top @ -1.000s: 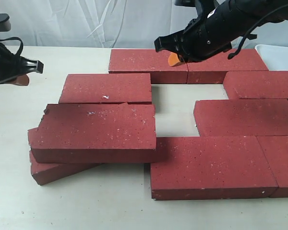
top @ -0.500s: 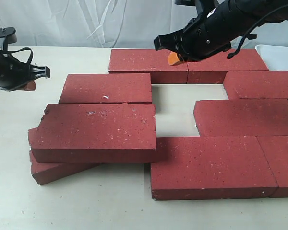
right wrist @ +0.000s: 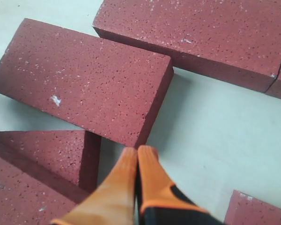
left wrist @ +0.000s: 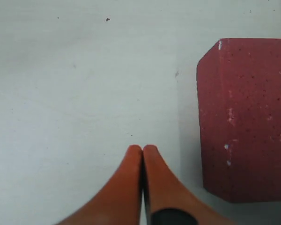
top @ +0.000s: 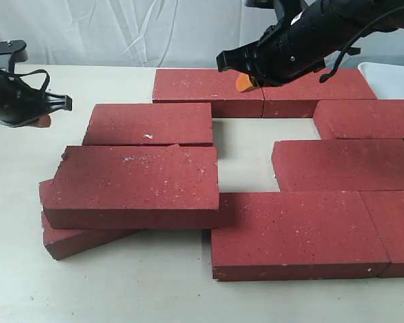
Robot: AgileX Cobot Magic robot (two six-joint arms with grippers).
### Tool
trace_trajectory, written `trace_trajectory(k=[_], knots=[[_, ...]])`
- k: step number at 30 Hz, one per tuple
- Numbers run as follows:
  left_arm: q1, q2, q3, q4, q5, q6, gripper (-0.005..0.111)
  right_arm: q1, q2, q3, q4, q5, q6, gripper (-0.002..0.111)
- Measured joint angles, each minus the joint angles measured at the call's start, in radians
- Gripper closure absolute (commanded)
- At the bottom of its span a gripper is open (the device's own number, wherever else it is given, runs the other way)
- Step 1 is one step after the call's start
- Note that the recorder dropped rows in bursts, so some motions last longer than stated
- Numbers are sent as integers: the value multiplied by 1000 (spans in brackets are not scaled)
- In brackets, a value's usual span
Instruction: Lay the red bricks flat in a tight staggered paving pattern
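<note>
Bricks [top: 148, 123] mostly flat on worktop [top: 121, 289], gaps between; stacked brick [top: 138, 185] rests on tilted brick [top: 74, 241] | left claw [top: 44, 119] together, empty | right claw [top: 243, 82] together, empty, above far row, probably for pushing

We log a pale bench [top: 141, 296] carrying red bricks [top: 296, 232] laid flat. The back pair [top: 209, 89] touch end to end, and a left-middle brick [top: 148, 123] sits just in front of them. On the right, two more lie staggered, then a front pair touch side by side. Front left, an askew brick [top: 74, 241] lies on the bench under a stacked brick [top: 138, 182]. Bare bench shows mid-layout. A white object [top: 390, 75] sits at back right, cut off.
</note>
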Motion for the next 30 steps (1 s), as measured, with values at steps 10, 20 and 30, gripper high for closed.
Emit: trace_trajectory(k=[10,20,30], knots=[[1,136,-158,-17,182,-14,107,0,0,0,-4,0,0,109],[1,253,-161,-220,202,106,107,0,0,0,-4,0,0,109],[1,254,-161,-338,219,188,107,0,0,0,-4,0,0,109]])
